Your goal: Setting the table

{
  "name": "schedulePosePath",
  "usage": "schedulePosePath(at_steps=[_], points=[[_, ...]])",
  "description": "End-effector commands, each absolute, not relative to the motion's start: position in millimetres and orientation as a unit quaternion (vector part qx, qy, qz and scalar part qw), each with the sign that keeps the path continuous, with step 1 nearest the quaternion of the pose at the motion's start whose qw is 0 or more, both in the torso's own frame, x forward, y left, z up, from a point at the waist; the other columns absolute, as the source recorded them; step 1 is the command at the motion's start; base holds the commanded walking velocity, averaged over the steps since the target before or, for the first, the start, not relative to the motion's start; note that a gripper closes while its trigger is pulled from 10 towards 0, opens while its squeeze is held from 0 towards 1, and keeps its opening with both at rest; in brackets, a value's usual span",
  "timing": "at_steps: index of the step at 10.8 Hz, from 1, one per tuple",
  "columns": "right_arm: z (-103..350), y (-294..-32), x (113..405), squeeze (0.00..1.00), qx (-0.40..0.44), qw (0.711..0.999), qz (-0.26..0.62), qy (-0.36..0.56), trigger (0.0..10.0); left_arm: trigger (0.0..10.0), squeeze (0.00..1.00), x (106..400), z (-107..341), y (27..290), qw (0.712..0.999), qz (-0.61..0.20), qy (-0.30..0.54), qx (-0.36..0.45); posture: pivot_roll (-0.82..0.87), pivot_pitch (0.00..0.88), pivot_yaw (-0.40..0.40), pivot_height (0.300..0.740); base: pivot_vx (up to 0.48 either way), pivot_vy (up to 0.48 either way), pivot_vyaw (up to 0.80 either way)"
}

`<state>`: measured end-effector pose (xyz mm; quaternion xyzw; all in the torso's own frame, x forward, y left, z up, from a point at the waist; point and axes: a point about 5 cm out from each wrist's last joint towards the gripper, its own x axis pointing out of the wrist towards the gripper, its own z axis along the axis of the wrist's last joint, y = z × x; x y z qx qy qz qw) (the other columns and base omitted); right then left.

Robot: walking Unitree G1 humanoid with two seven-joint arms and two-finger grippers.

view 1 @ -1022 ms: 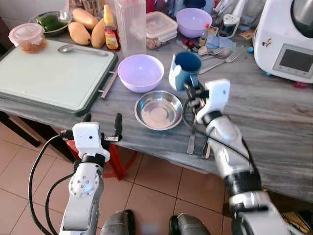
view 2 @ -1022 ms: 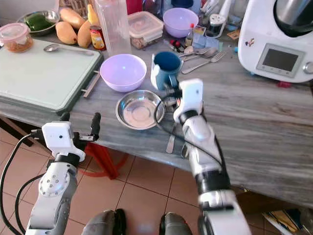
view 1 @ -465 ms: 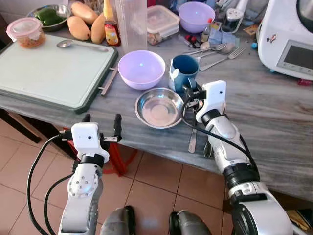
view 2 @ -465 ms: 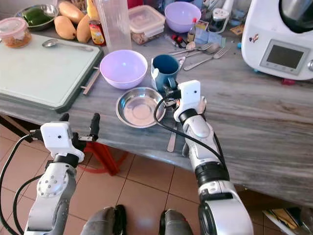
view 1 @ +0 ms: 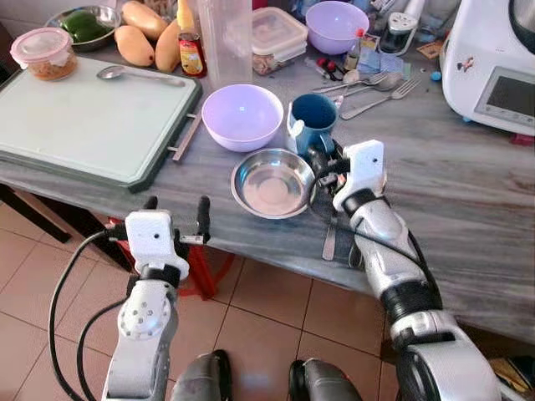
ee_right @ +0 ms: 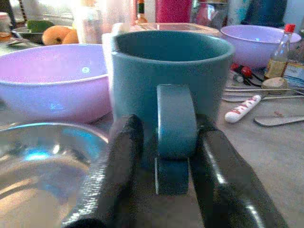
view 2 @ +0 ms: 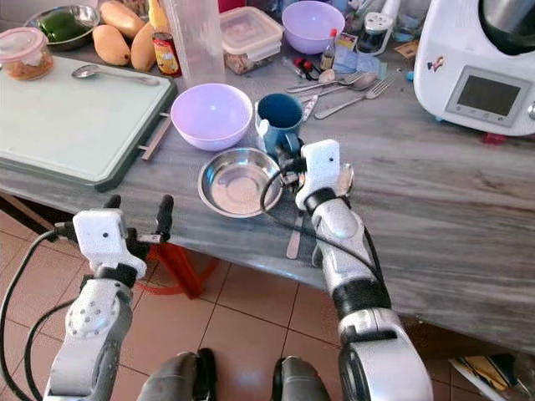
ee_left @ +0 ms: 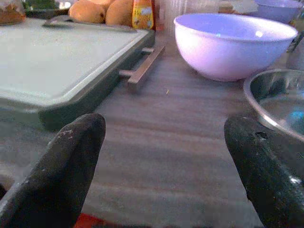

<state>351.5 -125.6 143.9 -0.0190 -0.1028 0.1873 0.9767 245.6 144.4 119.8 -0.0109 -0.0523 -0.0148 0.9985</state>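
A teal mug (view 1: pixel 313 117) stands on the grey wooden table (view 1: pixel 468 209), its handle turned toward me. My right gripper (view 1: pixel 322 157) is at that handle. In the right wrist view its fingers (ee_right: pixel 118 156) stand open on either side of the handle (ee_right: pixel 175 123), one close against it, the other a small gap away. A steel bowl (view 1: pixel 272 184) sits just left of the gripper, and a lilac bowl (view 1: pixel 242 117) stands behind it. Cutlery (view 1: pixel 328 238) lies under my right forearm. My left gripper (view 1: pixel 176 202) hovers open and empty off the table's front edge.
A pale green tray (view 1: pixel 84 117) with a spoon (view 1: pixel 125 73) fills the left of the table. At the back stand a clear jug (view 1: pixel 226 42), mangoes (view 1: pixel 138 46), a second lilac bowl (view 1: pixel 338 25), forks (view 1: pixel 376 96) and a white appliance (view 1: pixel 493 58).
My right gripper has lowered slightly at the mug and now has its fingers on either side of the handle. The left arm has stayed put; the camera shifted slightly.
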Motion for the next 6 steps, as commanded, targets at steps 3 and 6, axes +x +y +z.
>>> schedulePosePath(at_steps=[3, 6], points=[[147, -134, 339, 1.0, -0.039, 0.974, 0.182, -0.132, 10.0, 10.0, 0.0, 244, 115, 143, 0.999, -0.011, -0.042, -0.013, -0.01, 0.183, -0.002, 0.74, 0.0, 0.0, 0.0], [155, -138, 334, 1.0, -0.058, 0.972, 0.164, -0.156, 10.0, 10.0, 0.0, 246, 114, 142, 0.999, -0.012, -0.041, -0.014, -0.01, 0.176, -0.005, 0.74, 0.0, 0.0, 0.0]])
